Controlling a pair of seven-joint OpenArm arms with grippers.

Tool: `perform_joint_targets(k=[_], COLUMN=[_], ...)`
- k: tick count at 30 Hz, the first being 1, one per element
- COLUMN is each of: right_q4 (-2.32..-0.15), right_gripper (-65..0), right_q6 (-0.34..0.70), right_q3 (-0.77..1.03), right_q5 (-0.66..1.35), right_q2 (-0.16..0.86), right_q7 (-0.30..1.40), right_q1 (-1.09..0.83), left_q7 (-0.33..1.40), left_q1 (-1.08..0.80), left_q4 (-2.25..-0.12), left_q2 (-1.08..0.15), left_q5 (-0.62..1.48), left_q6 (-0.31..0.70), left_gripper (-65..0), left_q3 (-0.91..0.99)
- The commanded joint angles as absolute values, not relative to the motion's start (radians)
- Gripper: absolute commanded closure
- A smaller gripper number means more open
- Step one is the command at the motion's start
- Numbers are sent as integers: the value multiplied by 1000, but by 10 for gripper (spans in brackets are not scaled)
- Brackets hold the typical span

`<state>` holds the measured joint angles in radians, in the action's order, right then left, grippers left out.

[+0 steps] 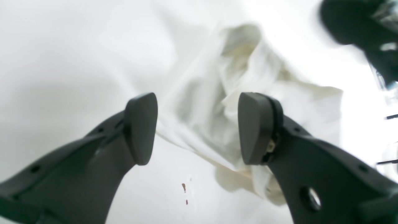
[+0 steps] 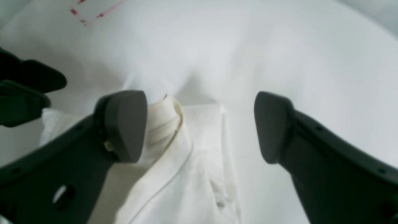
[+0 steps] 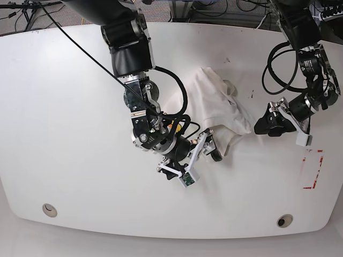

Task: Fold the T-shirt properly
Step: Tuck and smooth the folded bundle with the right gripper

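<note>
Both grippers are standing with their jaws wide apart and nothing clamped between them. On the right gripper [image 2: 199, 126], one dark pad [image 2: 124, 124] is showing over a ribbed, cream-edged fold of the T-shirt [image 3: 217, 101], while the other pad is hanging over the bare white table [image 3: 69, 107] just beside the cloth; whether the first pad is actually touching the fabric cannot be told. In the base view this gripper is sitting at the shirt's near edge, its arm reaching down across the shirt's left side. The left gripper [image 3: 266, 126] is hovering off the shirt's right edge, close to the cloth but apart from it, and in its own wrist view the crumpled fabric is showing through the open gap between its fingers [image 1: 141, 127]. The off-white shirt is lying bunched in a loose heap near the middle of the table, between the two grippers. Red tape marks [image 3: 316, 171] are sitting on the table well to the right of the shirt, past the left gripper
</note>
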<state>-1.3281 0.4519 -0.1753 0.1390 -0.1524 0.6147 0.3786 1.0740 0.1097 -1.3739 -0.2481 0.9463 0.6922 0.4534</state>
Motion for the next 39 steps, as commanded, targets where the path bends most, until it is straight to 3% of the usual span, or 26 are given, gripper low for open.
perform_joint_targets(k=[1, 7, 19, 24, 31, 39], right_q4=[-1287, -1165, -1026, -977, -990, -1207], right_gripper=[-482, -474, -458, -314, -10, -5], right_q6=[453, 450, 455, 455, 455, 447], right_q3=[-173, -174, -174, -174, -176, -216], right_q5=[205, 282, 282, 277, 282, 282], right_q2=[-156, -157, -157, -157, -157, -157], right_q7=[591, 591, 579, 524, 522, 605], right_q1=[435, 478, 469, 455, 441, 398], left_q7=[1053, 1053, 1053, 1053, 1053, 1053], left_q1=[111, 56, -1, -8, -19, -21], left_q4=[-1388, -1388, -1389, -1388, -1388, -1388], left_q2=[-306, -401, -458, -456, -450, -450], left_q5=[1040, 1173, 1190, 1190, 1188, 1173], left_q6=[698, 698, 698, 698, 698, 698], left_gripper=[-385, -385, -385, -385, -385, -385], left_q3=[456, 516, 573, 573, 572, 547])
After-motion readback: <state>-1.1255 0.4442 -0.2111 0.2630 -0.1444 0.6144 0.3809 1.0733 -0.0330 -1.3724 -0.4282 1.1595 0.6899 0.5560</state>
